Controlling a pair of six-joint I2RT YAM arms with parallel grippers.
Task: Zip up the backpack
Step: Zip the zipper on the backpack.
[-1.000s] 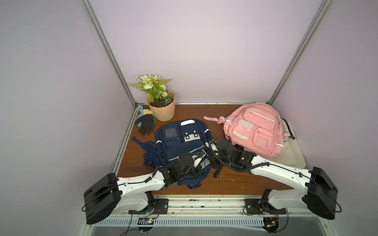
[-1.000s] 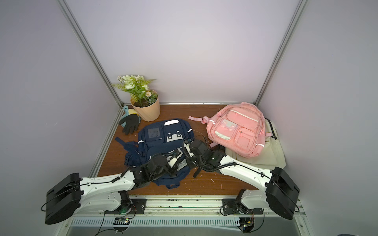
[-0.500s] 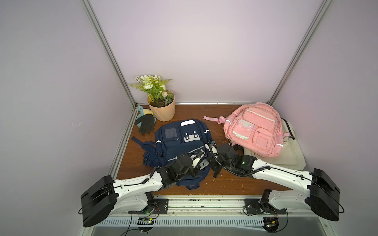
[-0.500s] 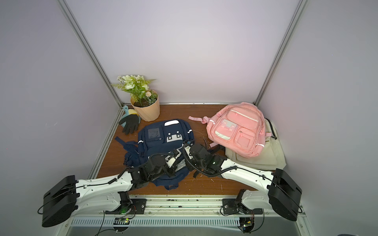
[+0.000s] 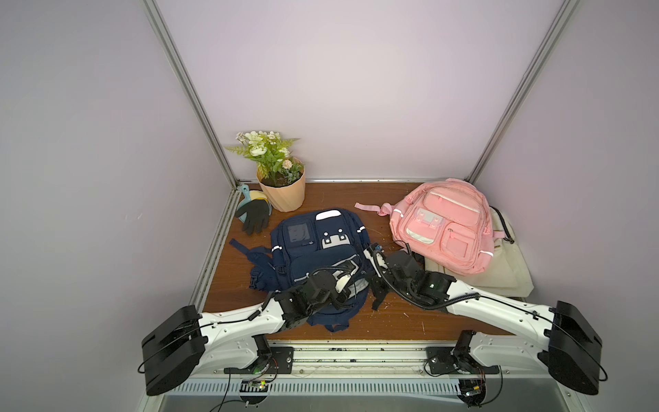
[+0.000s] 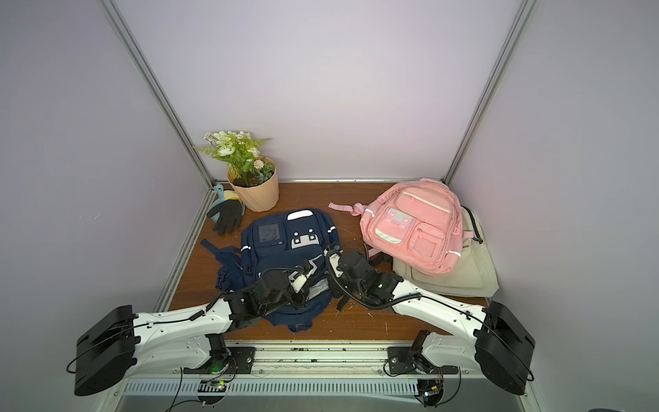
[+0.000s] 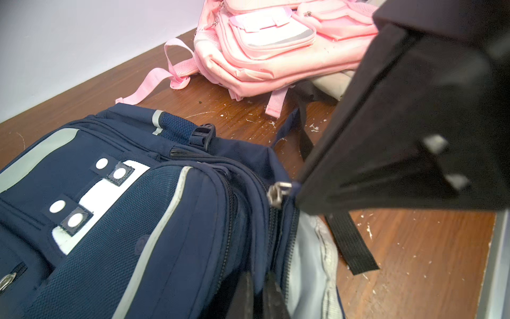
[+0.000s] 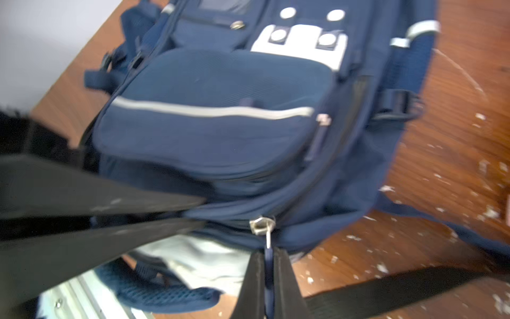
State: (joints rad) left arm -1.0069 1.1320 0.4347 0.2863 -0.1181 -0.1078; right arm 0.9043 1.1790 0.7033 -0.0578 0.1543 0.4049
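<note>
The navy backpack point(image 5: 317, 249) point(image 6: 285, 246) lies flat on the wooden table, its main zipper partly open over pale grey lining point(image 8: 198, 256). My left gripper point(image 7: 259, 279) is shut on the navy fabric beside the zipper teeth. My right gripper point(image 8: 269, 256) is shut on the navy pull tab that hangs from the silver slider point(image 8: 260, 223) point(image 7: 277, 193). In both top views the left gripper point(image 5: 356, 281) point(image 6: 313, 281) and the right gripper point(image 5: 371, 276) point(image 6: 330, 274) meet at the backpack's near right corner.
A pink backpack point(image 5: 442, 228) rests on a beige bag point(image 5: 506, 264) at the right. A potted plant point(image 5: 281, 192), a black glove point(image 5: 255, 217) and a teal scoop point(image 5: 244, 203) fill the back left corner. A black strap point(image 5: 378, 296) trails by the right gripper.
The right gripper has shifted a little to the right with the pull tab in it. The left gripper keeps its hold in the same place.
</note>
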